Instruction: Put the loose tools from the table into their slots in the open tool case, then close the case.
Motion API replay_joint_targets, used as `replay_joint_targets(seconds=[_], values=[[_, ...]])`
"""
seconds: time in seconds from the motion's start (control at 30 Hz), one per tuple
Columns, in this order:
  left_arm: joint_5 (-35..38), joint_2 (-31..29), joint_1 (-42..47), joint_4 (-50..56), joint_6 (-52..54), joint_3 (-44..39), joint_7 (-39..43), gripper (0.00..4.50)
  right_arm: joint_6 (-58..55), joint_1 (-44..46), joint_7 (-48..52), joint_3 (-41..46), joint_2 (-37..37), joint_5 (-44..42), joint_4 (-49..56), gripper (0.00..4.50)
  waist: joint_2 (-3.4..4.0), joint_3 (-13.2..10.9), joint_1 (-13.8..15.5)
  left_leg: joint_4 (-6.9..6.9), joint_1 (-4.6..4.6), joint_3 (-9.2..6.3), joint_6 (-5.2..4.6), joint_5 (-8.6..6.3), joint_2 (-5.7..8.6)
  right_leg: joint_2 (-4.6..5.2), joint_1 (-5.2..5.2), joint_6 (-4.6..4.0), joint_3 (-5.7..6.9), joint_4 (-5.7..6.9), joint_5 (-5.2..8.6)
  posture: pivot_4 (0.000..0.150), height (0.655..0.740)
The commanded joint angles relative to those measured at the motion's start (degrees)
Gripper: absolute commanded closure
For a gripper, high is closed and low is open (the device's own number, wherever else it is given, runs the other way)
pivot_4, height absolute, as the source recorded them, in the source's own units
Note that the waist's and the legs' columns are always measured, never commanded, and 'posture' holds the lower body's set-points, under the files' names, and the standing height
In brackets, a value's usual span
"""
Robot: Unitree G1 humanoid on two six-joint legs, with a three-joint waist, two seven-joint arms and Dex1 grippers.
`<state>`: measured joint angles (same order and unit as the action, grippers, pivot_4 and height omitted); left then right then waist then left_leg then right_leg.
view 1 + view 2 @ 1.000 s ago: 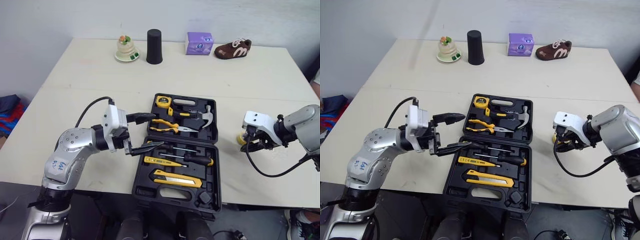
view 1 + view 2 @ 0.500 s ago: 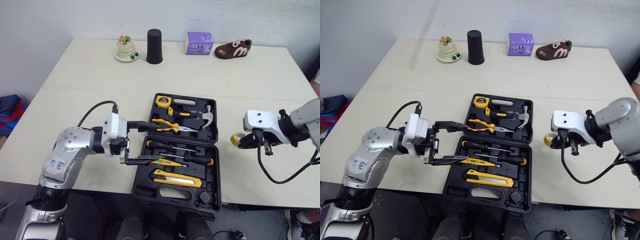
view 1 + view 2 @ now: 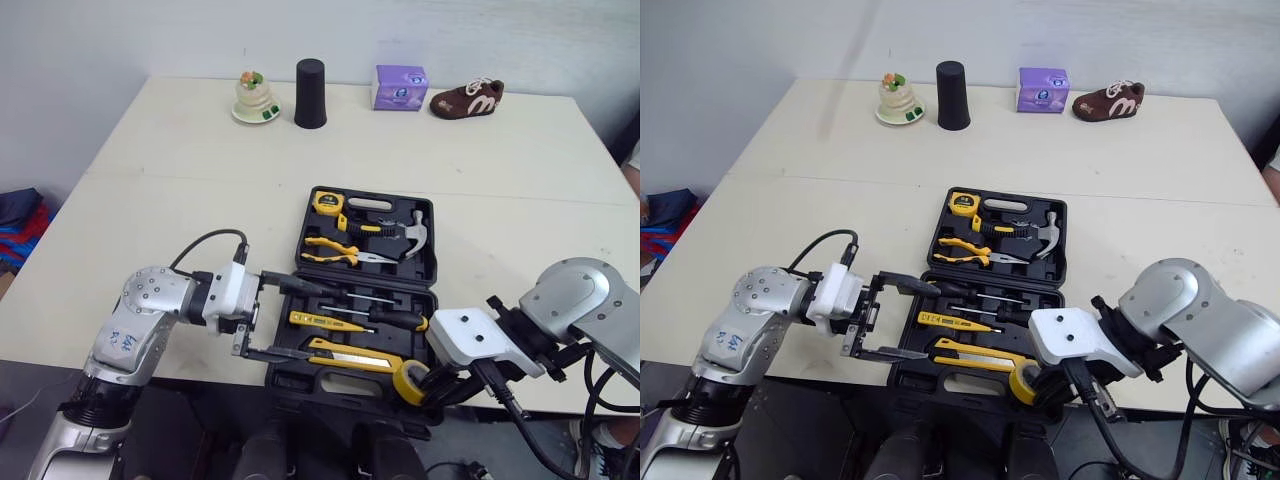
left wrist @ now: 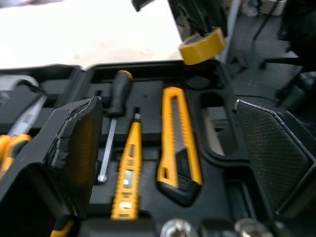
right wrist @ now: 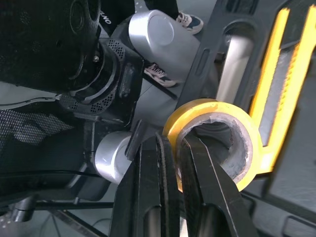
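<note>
Hovering at the L edge of the open tool case (image 3: 340, 385), left gripper (image 3: 318, 322) has fingers spread wide over the front tray, nr the yellow tester pen (image 3: 325, 321) & utility knife (image 3: 355, 355). At the case's front-R corner, right gripper (image 5: 174, 140) pinches the wall of the yellow tape roll (image 3: 410, 383), one finger inside the ring, one outside; can't tell if the roll touches the case.

We see bright, even light; the table (image 4: 89, 29) glares white beyond the left gripper (image 4: 173, 148); dim shade lies below the right gripper (image 5: 177, 140) and its tape roll (image 5: 217, 106).
</note>
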<state>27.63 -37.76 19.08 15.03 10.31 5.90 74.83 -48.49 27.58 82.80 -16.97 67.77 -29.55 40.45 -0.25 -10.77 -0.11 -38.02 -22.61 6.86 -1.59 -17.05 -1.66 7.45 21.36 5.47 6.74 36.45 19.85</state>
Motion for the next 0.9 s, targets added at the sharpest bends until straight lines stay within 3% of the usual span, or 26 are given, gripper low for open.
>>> replay_joint_targets(seconds=[0.03, 0.33, 0.7, 0.87, 0.9], values=[[1.60, -0.49, -0.29, 2.38, 1.03, 0.10, 0.50, 0.00, 1.47, -0.99, -1.04, -4.84, 0.04, 4.17, 1.35, 4.43, 0.00, 0.00, 0.05, 0.00, 0.00, 0.00, 0.00, 0.00, 0.00, 0.00, 0.00, 0.00, 0.00, 0.01, 0.00, 0.150, 0.7380], [1.66, -1.39, -1.30, 4.07, 1.85, -0.36, 0.63, 0.00, 5.05, -1.52, -2.36, -8.61, 1.75, 12.31, -1.65, 4.43, -0.02, 0.01, -0.03, -0.01, 0.01, 0.00, 0.00, 0.00, 0.00, -0.02, 0.00, 0.00, 0.00, 0.01, 0.00, 0.150, 0.7380], [1.31, -1.12, -1.55, 4.52, 2.06, -0.36, -0.41, 0.00, 2.14, 0.05, -1.33, -10.57, -0.39, 12.44, -1.25, 4.43, -0.02, 0.01, -0.07, -0.05, 0.01, 0.00, 0.00, 0.00, -0.01, -0.01, -0.01, 0.00, 0.00, 0.03, 0.00, 0.150, 0.7380], [1.39, -1.28, -1.60, 4.46, 2.00, -0.56, -0.52, 0.00, 2.88, -0.57, -0.01, -5.77, -0.94, 8.00, -1.08, 2.38, -0.03, 0.01, -0.04, -0.05, 0.00, 0.00, 0.00, 0.00, 0.00, 0.00, 0.00, 0.00, 0.00, 0.04, 0.00, 0.150, 0.7380], [1.51, -1.39, -1.57, 4.35, 2.10, -0.75, -0.49, 0.00, 2.88, -0.85, 2.07, -3.18, 0.54, 5.43, -1.30, 2.38, -0.03, 0.01, -0.03, -0.05, 0.00, 0.00, 0.00, 0.00, 0.00, 0.00, 0.00, 0.00, 0.00, 0.04, 0.00, 0.150, 0.7380]])
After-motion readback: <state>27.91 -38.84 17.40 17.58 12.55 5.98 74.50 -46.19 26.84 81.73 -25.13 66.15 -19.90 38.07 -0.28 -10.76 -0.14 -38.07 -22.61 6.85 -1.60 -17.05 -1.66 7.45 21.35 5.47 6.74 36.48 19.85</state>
